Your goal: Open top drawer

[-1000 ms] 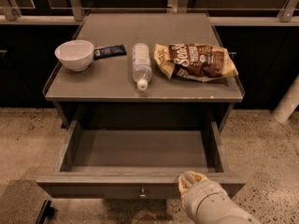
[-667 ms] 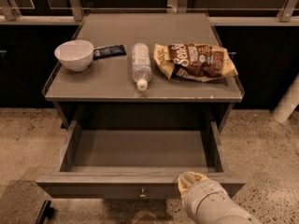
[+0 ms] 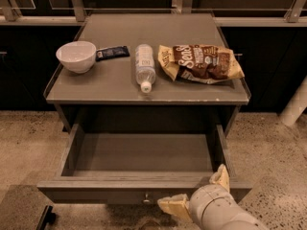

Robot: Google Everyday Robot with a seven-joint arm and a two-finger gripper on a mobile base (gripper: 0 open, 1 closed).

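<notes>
Floor: gripper shifted beside top drawer.

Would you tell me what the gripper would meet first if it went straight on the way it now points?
Most likely the front panel of the top drawer, just right of its knob; the gripper, at lower right, is close, though depth is unclear.

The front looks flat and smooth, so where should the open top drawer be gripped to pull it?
Probably the small round knob at the centre front of the top drawer, approached straight from the front, fingers either side: it alone stands proud of the flat panel. The hand, open, sits right of the knob, by the front's upper edge.
</notes>
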